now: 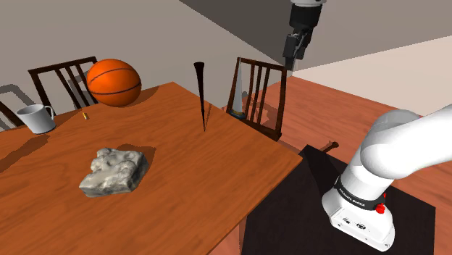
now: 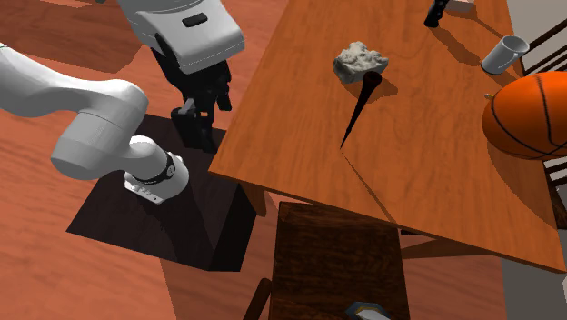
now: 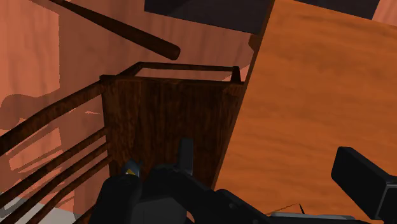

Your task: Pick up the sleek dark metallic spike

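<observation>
REMOTE RIG: My pincer (image 1: 295,52) hangs high over a slat-backed wooden chair (image 1: 258,94), off the desk's edge and well apart from the spike. In the wrist view its black fingers (image 3: 364,182) stand wide apart with nothing between them. That view looks down on the chair's dark, grained seat and the desk's orange-brown edge.

The spike (image 1: 201,94) is a slim, smooth, near-black cone with a dull sheen. It stands almost upright on its sharp tip on the wooden desk (image 1: 217,181), blunt wide end uppermost, near the edge beside the chair. From the second exterior view I see it as a long dark needle tapering toward that same edge.

Also on the glossy, streaked wood are a lumpy pale-grey rock (image 1: 114,172) with rough facets and a plain grey mug (image 1: 36,117) with a loop handle. An orange basketball (image 1: 114,82) ribbed with black seams sits at the far side by a second chair (image 1: 58,78).

The arm (image 1: 391,152), in rounded white shells, rises from a black box stand (image 1: 290,217) on a reddish wood-grain floor (image 1: 340,101).
</observation>
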Action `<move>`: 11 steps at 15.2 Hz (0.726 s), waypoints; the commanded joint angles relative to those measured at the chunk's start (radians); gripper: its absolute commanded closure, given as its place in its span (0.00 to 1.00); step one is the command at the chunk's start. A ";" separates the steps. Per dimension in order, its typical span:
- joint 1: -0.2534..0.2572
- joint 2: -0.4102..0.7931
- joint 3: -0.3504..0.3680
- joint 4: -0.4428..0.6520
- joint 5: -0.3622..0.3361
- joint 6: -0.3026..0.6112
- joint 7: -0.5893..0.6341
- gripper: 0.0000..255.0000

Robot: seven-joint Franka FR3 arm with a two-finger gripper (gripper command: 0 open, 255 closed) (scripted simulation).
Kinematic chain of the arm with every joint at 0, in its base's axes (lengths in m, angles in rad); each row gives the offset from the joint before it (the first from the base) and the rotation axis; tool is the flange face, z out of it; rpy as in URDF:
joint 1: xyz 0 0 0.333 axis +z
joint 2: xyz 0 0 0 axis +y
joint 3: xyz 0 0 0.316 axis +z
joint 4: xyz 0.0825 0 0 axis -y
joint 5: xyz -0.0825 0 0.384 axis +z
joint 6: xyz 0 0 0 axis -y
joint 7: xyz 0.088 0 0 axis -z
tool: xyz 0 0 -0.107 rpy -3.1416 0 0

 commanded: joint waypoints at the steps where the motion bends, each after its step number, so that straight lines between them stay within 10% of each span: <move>1: 0.000 0.000 0.000 0.000 0.000 0.000 0.000 0.00; 11: 0.034 0.363 0.090 0.296 0.071 0.044 0.092 0.00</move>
